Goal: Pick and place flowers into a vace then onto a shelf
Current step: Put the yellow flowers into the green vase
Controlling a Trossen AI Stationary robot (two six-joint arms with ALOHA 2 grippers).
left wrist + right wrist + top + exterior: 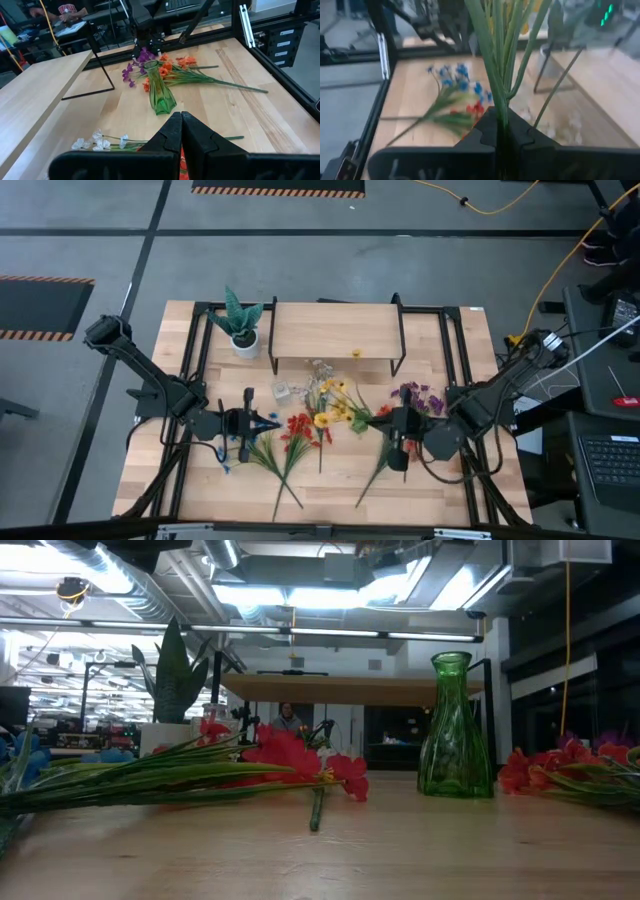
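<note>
The green glass vase (455, 730) (159, 92) stands upright and empty on the table, right of the middle. Loose flowers lie around it on the table top. My right gripper (395, 420) (501, 120) hovers over the table's right half, shut on green flower stalks. Yellow blooms (335, 408) show ahead of it toward the table's left. My left gripper (272, 423) (181, 117) hangs over the left half, shut with nothing in it, pointing at the vase. The shelf (335, 330) stands at the far middle. My right gripper pinches several thin green stalks (500, 100) between its two fingers. The stalks run out past the fingertips toward the table's left and upward, well above the flowers on the table. The fingers hide the stalks' lower ends, so which part it holds cannot be told.
A spiky plant in a white pot (240, 325) stands at the far left. On the table lie red (300, 430), blue (455, 82), purple (420, 395), orange (172, 65) and white flowers (97, 142). Black frame rails (245, 30) border the table.
</note>
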